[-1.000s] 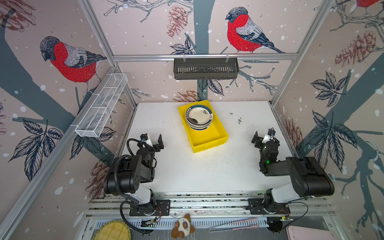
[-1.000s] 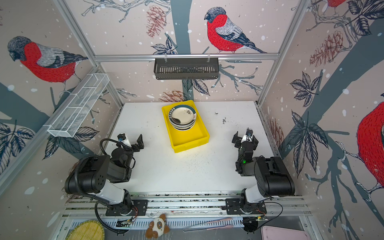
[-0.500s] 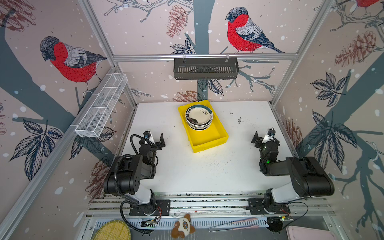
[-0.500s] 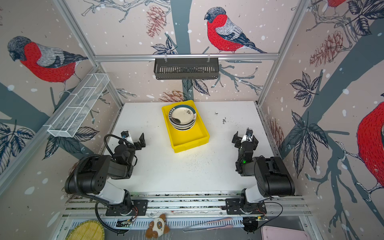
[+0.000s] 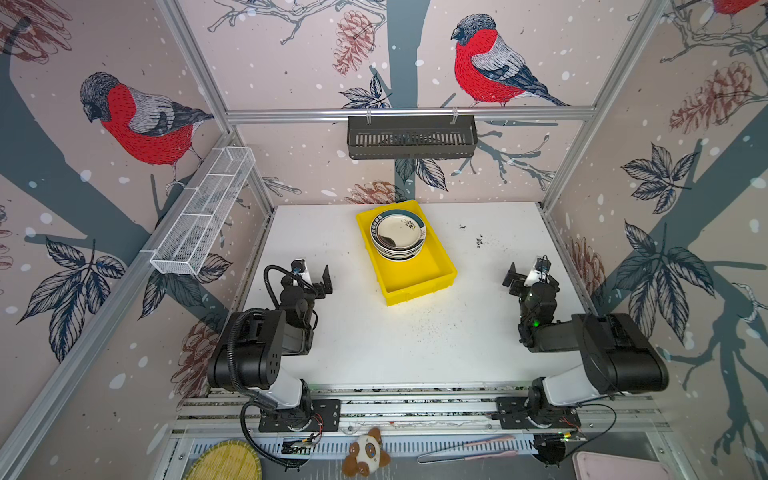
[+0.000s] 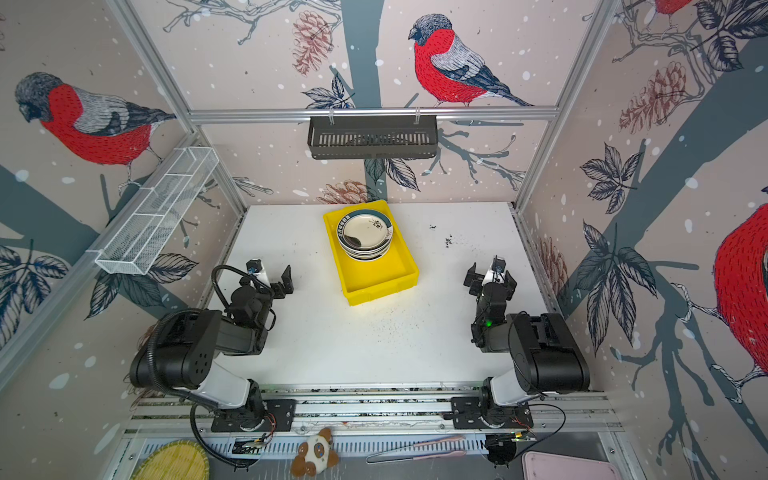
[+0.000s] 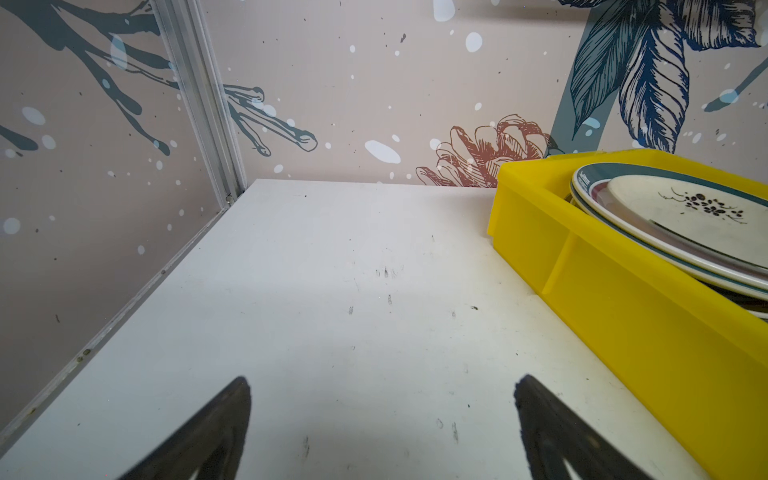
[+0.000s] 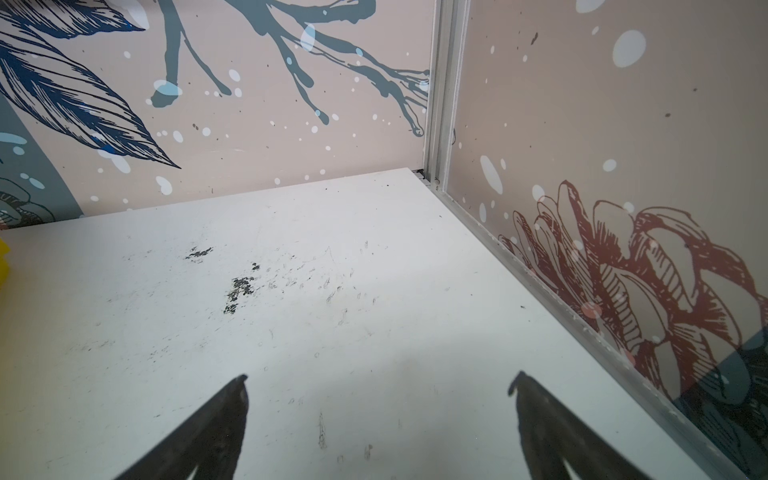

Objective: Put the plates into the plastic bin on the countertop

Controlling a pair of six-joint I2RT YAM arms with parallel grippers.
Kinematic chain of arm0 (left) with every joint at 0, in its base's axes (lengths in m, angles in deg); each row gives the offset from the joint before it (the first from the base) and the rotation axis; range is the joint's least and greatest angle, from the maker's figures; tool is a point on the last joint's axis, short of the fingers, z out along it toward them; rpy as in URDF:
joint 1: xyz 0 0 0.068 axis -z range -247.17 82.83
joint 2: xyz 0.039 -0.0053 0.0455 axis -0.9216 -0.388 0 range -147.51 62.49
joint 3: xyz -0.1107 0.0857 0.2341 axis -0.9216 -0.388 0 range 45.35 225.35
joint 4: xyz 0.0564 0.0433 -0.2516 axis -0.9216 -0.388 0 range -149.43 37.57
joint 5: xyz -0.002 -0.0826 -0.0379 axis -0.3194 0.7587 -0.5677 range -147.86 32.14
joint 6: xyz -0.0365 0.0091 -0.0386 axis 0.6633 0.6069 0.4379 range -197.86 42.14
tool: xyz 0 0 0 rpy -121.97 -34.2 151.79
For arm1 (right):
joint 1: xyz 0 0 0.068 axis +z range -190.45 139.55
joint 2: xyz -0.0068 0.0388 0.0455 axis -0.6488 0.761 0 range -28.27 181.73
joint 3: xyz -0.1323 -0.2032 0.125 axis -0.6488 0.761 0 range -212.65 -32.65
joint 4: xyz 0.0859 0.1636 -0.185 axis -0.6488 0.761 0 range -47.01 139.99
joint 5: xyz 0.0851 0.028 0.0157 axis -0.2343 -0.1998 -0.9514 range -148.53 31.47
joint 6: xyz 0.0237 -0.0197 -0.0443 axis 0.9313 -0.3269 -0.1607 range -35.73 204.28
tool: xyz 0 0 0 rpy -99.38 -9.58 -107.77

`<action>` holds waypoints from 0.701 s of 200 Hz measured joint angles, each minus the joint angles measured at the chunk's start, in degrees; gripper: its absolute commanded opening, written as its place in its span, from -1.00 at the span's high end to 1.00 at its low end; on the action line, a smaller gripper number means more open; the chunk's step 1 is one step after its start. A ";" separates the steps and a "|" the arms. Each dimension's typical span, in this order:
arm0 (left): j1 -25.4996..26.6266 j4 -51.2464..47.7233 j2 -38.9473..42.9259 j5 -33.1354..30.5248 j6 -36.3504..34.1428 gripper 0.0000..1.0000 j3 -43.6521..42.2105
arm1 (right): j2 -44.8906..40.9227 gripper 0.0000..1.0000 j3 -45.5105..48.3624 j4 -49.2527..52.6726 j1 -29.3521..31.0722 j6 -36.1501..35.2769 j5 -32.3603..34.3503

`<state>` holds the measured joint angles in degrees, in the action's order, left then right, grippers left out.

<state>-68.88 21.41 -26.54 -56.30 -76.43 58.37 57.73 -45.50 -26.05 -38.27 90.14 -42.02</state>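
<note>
Here, a stack of round glazed dinner plates [image 5: 398,235], the top one cream with a dark floral sprig and resting on a teal-banded rim, fills the far end of the bright yellow shallow rectangular plastic bin [image 5: 419,291]. The bin's near half shows bare smooth plastic. It sits slightly askew on the flat white countertop [image 5: 374,340], whose matte surface is scuffed and dotted with dark specks [image 5: 480,241] to the bin's right.

The left gripper [image 5: 316,276] hovers to the left of the bin and the right gripper [image 5: 525,274] to its right. Both have black jaws spread wide and hold nothing, with only open countertop between each and the bin. In the left wrist view the bin's ribbed side wall [image 7: 623,311] stands just beside the parted fingers [image 7: 224,415].

Behind the bin, a black slotted metal basket [image 5: 411,139] hangs on the back rail. A long white wire mesh basket [image 5: 203,212] hangs on the wall to the bin's left. Well in front of the bin, past the arm bases, lie a woven yellow bamboo disc [image 5: 224,461] and a small brown-and-white plush toy [image 5: 365,453]
</note>
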 measured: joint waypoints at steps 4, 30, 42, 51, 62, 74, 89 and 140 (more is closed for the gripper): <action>0.00 -0.02 0.00 0.00 -0.02 -0.96 0.00 | 0.00 -0.99 0.00 0.00 0.00 0.00 0.00; 0.00 -0.44 0.00 0.00 -0.20 -0.96 0.02 | 0.00 -0.99 0.00 0.00 0.00 0.00 0.00; 0.00 -0.79 0.00 0.00 -0.26 -0.96 0.04 | 0.00 -0.99 0.00 0.00 0.00 0.00 0.00; 0.00 -0.83 0.00 0.00 -0.31 -0.96 0.04 | 0.00 -0.99 0.00 0.00 0.00 0.00 0.00; 0.00 -0.83 0.00 0.00 -0.31 -0.96 0.09 | 0.00 -0.99 0.00 0.00 0.00 0.00 0.00; 0.00 -0.83 0.00 0.00 -0.31 -0.96 0.09 | 0.00 -0.99 0.00 0.00 0.00 0.00 0.00; 0.00 -0.83 0.00 0.00 -0.33 -0.96 0.09 | 0.00 -0.99 0.00 0.00 0.00 0.00 0.00; 0.00 -0.83 0.00 0.00 -0.33 -0.96 0.09 | 0.00 -0.99 0.00 0.00 0.00 0.00 0.00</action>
<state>-68.88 20.58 -26.54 -56.30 -76.76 58.46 57.73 -45.50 -26.05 -38.27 90.14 -42.02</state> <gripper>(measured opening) 0.980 0.993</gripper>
